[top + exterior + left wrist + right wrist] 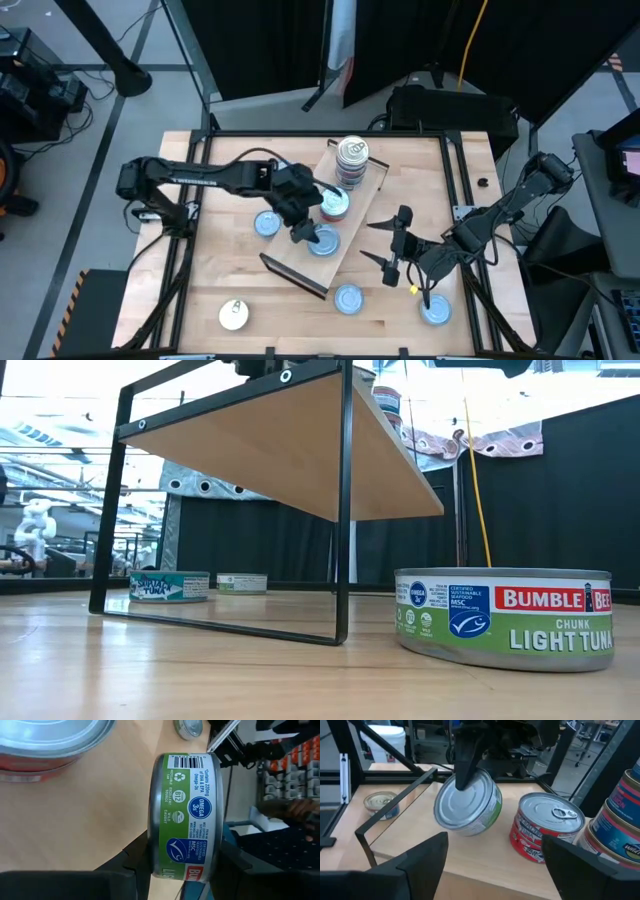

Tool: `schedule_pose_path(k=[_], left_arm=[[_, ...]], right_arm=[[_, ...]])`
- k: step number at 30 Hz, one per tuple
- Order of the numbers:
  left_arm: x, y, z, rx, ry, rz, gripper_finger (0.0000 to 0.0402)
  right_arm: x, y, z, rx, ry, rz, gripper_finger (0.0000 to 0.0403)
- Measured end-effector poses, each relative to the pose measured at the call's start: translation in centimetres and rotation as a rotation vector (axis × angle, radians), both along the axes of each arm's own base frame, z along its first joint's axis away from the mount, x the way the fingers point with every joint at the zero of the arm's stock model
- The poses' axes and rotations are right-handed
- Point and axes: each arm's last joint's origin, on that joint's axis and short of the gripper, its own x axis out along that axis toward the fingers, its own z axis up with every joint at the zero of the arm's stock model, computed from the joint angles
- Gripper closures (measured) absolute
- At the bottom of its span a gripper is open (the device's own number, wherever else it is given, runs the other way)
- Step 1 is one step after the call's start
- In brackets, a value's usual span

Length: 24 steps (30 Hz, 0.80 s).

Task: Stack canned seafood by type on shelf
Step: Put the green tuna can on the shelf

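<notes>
The job looks under halfway. On the shelf [345,215] a short stack of blue-labelled tins [351,157] stands near the far end, and two red-labelled tins sit stacked mid-board. The left gripper [312,236] has its fingers closed on a green-labelled tin [324,240], held tilted just above the board near its near end. The right gripper [392,246] hovers beside the shelf with fingers spread wide and nothing in them.

Loose on the bench [230,270] are at least four tins: one left of the shelf [266,224], one near the front edge [233,315], one in front of the shelf [348,298] and one by the right arm [436,311].

The overhead view gives the count and layout, not the labels. The right wrist view shows the held tin [467,805] tipped off level, which the overhead view hides. The left wrist view shows the green label [185,815] between the fingers [137,862]. The table-level view shows the shelf raised on a dark frame [343,500], with a tuna tin [503,618] close by; which of the loose tins that is, I probably cannot say.
</notes>
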Motion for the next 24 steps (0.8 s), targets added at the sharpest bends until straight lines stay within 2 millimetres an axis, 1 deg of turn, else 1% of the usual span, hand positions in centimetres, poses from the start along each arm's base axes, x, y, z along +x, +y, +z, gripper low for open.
schedule_pose_path(k=[3, 6, 9, 12, 15, 19, 22, 24], left_arm=[[0.3, 0.3, -0.6, -0.024, 0.039, 0.015, 0.0249], [0.2, 0.3, -0.7, -0.029, 0.056, 0.030, 0.0220], [0.2, 0.5, -0.6, 0.004, 0.063, 0.081, 0.0197], [-0.1, 0.7, -1.0, 0.049, 0.117, 0.136, 0.0181], [-0.5, 1.0, -1.3, 0.109, 0.164, 0.165, 0.0168], [-0.6, 1.1, -1.4, 0.178, 0.160, 0.190, 0.0156], [-0.9, 1.1, -0.4, 0.186, 0.140, 0.183, 0.0154], [-1.4, 0.8, 1.3, 0.195, 0.075, 0.168, 0.0154]], right_arm=[[-0.1, 0.2, 0.0, -0.019, 0.009, 0.015, 0.0090], [-0.2, 0.4, 0.0, -0.024, 0.011, 0.026, 0.0090], [-0.3, 0.5, 0.0, -0.013, 0.004, 0.033, 0.0090], [0.0, 0.6, -0.1, 0.008, 0.004, 0.045, 0.0090], [0.4, 0.9, -0.8, -0.004, 0.025, 0.046, 0.0090], [1.5, 0.7, -2.2, -0.063, 0.080, 0.025, 0.0090], [2.8, -0.2, -3.5, -0.104, 0.104, -0.013, 0.0090], [3.6, -1.1, -4.2, -0.101, 0.095, -0.019, 0.0090]])
